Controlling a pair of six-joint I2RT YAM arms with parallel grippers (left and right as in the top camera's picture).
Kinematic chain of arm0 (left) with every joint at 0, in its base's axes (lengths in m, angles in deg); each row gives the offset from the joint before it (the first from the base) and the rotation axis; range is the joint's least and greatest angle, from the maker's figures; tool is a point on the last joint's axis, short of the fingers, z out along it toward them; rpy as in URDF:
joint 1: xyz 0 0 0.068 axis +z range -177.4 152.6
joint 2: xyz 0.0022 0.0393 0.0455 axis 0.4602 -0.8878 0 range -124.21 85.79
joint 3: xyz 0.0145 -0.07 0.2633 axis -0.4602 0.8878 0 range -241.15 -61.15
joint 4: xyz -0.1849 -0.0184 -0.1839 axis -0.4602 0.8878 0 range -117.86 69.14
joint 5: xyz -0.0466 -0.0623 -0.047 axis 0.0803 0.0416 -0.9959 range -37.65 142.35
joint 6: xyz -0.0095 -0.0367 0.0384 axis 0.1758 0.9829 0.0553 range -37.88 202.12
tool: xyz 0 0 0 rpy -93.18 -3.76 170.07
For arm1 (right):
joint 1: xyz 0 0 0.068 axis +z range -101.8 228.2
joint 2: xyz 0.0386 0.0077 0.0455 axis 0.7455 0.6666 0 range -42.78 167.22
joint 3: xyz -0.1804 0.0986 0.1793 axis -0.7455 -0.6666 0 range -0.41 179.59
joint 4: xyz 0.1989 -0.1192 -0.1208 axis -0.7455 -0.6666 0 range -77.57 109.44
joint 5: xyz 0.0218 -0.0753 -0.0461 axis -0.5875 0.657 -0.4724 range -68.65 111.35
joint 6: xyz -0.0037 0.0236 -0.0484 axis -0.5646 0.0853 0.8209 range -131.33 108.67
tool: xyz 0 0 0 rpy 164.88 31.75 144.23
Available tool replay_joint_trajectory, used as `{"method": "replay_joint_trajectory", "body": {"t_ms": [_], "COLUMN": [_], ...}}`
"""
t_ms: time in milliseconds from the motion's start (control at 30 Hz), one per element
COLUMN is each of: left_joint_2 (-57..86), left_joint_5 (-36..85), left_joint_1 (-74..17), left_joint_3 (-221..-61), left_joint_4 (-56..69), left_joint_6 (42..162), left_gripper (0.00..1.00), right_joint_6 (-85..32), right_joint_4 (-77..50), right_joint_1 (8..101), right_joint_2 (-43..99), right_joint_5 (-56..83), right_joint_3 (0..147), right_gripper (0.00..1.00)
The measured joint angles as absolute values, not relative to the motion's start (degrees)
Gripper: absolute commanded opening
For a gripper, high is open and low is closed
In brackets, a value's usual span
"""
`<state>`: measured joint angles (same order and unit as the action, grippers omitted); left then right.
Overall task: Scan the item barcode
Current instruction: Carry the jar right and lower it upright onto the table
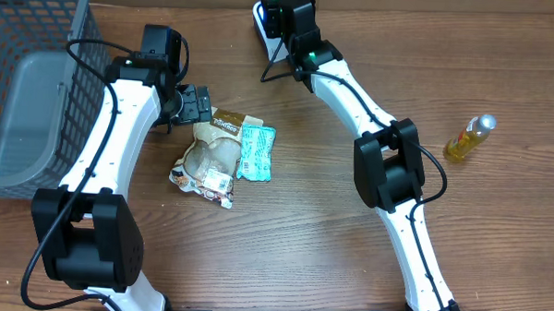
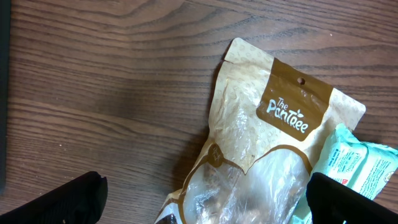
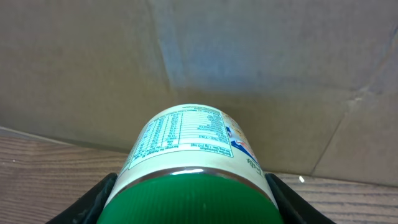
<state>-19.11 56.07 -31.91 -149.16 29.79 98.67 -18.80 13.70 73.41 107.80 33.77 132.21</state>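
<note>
Close to you, between the two arm bases, the wooden worktop [image 1: 283,257] is bare, so you have lots of room there. A bit further out, in the middle, two bags lie flat and touch side by side. One is a brown pouch [image 1: 211,151] that says "The Pantree", and a teal packet [image 1: 256,152] lies on its right. The left jaws hang just past the far left corner of the pouch, spread wide with nothing in them. In the left wrist view a black finger [image 2: 59,199] shows in each bottom corner. The pouch fills the space between them, and its lower end is cut off. On your left a grey mesh basket [image 1: 41,36] runs off the edge of the overhead view, and the left arm [image 1: 121,122] is close beside it. On your right a small yellow bottle [image 1: 470,139] stands alone, well apart from the bags, with open wood all around it. Furthest away, at the back edge, the right jaws pinch a jar [image 3: 189,149] by its green lid [image 3: 193,196], one finger on each side. Its white label faces the wrist camera, but the print is too small to read. A cardboard wall [image 3: 249,62] stands behind it. From above, the right arm [image 1: 353,93] hides nearly all of the jar.
</note>
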Motion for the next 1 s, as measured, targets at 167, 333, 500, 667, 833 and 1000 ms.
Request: {"method": "replay_joint_trajectory", "body": {"t_ms": [167, 333, 500, 667, 833, 1000], "left_joint_2": [-19.1, -19.1, -19.1, -19.1, -19.1, -19.1], "left_joint_5": [56.1, 56.1, 56.1, 56.1, 56.1, 56.1], "left_joint_1": [-31.9, -31.9, -31.9, -31.9, -31.9, -31.9], "left_joint_3": [-149.2, -149.2, -149.2, -149.2, -149.2, -149.2], "left_joint_4": [29.8, 29.7, 29.8, 29.7, 29.8, 29.8], "left_joint_6": [98.7, 98.7, 98.7, 98.7, 98.7, 98.7], "left_gripper": [1.0, 1.0, 1.0, 1.0, 1.0, 1.0], "right_joint_6": [-18.8, -18.8, -18.8, -18.8, -19.9, -25.4], "right_joint_4": [14.7, 4.3, -13.2, -34.6, -55.0, -66.8], "right_joint_1": [73.4, 73.1, 72.3, 69.9, 66.3, 62.0], "right_joint_2": [107.6, 104.7, 96.8, 86.4, 83.1, 84.7], "right_joint_5": [33.8, 33.7, 33.6, 33.7, 33.8, 33.8], "right_joint_3": [132.2, 132.1, 132.0, 132.4, 132.9, 129.3], "right_gripper": [0.12, 0.12, 0.12, 0.12, 0.1, 0.12]}}
